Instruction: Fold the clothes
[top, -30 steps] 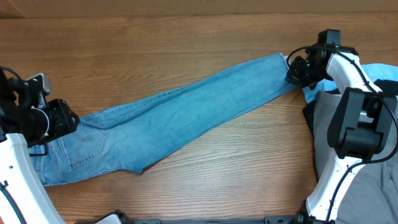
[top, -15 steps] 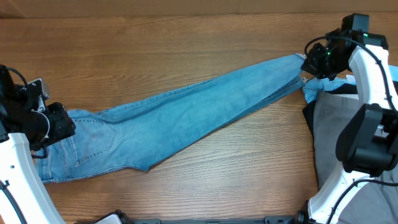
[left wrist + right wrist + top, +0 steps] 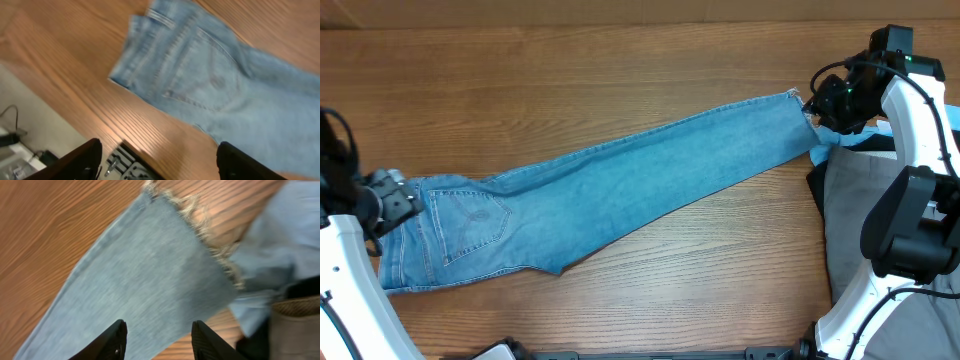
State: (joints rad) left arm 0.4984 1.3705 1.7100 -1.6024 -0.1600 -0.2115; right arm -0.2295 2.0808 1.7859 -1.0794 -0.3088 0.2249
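Jeans laid out, first fold not yet made. The jeans (image 3: 620, 185) lie flat on the table (image 3: 620, 60) in one long slanting band. The waist (image 3: 395, 255) is near the table's left edge, with one back pocket (image 3: 470, 215) facing up. The frayed hems (image 3: 798, 100) lie towards the far right corner. Only one leg's width shows, so the legs appear stacked.

The left claw (image 3: 160, 146) hangs above the waist with its fingers wide apart and nothing between them. The right claw (image 3: 159, 325) hovers over the hems, fingers apart, not clamped on the denim.

The spreading step looks complete. The next move probably calls for the right claw to close on both hem layers and carry them leftwards to the waist, while the left claw steadies that end.

Bare wood lies open along the far edge and the near edge, giving room for the sweep. The right edge is crowded: a sky-blue garment (image 3: 823, 152) touches the hems, with grey cloth (image 3: 860, 230) just beside, so a low grasp could catch it.
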